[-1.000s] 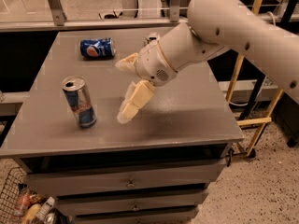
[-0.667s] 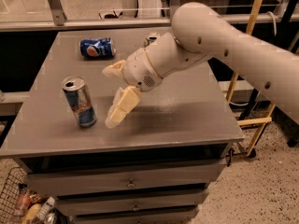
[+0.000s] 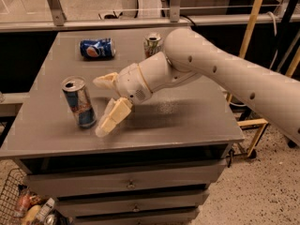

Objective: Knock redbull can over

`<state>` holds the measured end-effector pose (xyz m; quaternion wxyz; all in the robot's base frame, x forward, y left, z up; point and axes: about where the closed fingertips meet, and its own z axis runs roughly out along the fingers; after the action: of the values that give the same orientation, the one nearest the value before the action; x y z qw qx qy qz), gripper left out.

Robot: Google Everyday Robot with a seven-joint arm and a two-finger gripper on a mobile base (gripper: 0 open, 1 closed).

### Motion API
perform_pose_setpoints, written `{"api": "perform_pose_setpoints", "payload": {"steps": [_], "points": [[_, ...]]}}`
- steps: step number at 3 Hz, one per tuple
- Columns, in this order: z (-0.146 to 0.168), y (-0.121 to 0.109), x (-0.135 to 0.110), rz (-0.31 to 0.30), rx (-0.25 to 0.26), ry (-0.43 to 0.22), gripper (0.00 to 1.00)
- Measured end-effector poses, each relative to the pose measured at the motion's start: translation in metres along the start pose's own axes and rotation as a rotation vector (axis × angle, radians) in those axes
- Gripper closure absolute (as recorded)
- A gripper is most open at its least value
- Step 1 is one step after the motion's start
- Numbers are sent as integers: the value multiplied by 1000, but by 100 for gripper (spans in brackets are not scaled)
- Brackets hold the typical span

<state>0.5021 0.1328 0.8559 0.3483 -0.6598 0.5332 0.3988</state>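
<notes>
Item, task not yet done: we log the redbull can (image 3: 78, 102) standing upright at the left of the surface (image 3: 187, 121), with the end effector (image 3: 99, 108) poised just beside it, fingers (image 3: 115, 116) spread wide and empty, the toppling push left to do.

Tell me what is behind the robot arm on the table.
A white-and-green can stands there; the arm hides part of it. The open gripper is beside the redbull can.
</notes>
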Motion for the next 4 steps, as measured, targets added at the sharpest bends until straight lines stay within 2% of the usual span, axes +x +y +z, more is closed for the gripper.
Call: {"api": "perform_pose_setpoints", "payload": {"steps": [1,2,3,4], "points": [[11,3,-7,-17,-14,-37,0],[23,7,-10,-21,-37,-53,8],[31,10,-8,-20,-50,-53,25],[27,9,-9,-29,-48,-49,57]]}}
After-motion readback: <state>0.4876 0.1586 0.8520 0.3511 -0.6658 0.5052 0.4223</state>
